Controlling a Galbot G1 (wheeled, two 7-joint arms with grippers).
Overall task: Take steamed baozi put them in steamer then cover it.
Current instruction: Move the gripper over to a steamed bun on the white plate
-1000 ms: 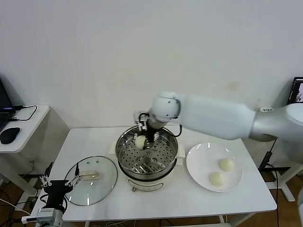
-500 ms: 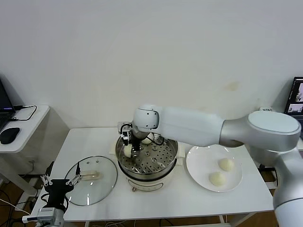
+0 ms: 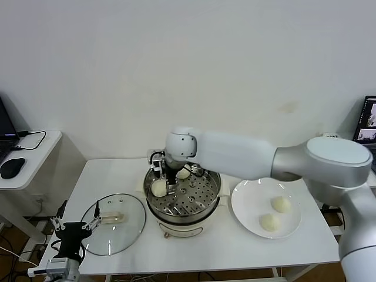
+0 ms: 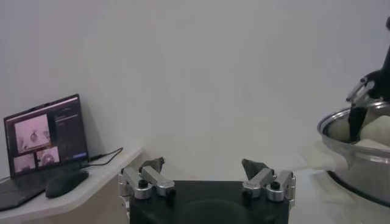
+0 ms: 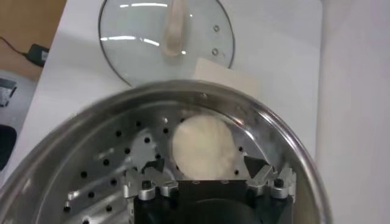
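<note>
**Bun rests on the steamer floor between parted jaws**

The right gripper (image 5: 209, 176) reaches down inside the steamer (image 3: 194, 202), its jaws spread apart on either side of a baozi (image 5: 203, 147) that sits on the perforated floor near the left wall. A second baozi (image 3: 183, 173) lies behind it. Two more (image 3: 281, 204) wait on the plate (image 3: 249, 200). The cover (image 3: 114, 216) lies flat on the desk (image 3: 223, 247). The left gripper (image 4: 207, 175) hangs beside the desk, jaws wide.

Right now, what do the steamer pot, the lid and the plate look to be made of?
Steamer: shiny, reflective perforated metal, likely stainless steel, on a cream base, probably plastic. Cover: clear glass, the table visible through it, with a metal rim and pale handle. Plate: glossy white, ceramic or melamine; cannot tell which.
</note>
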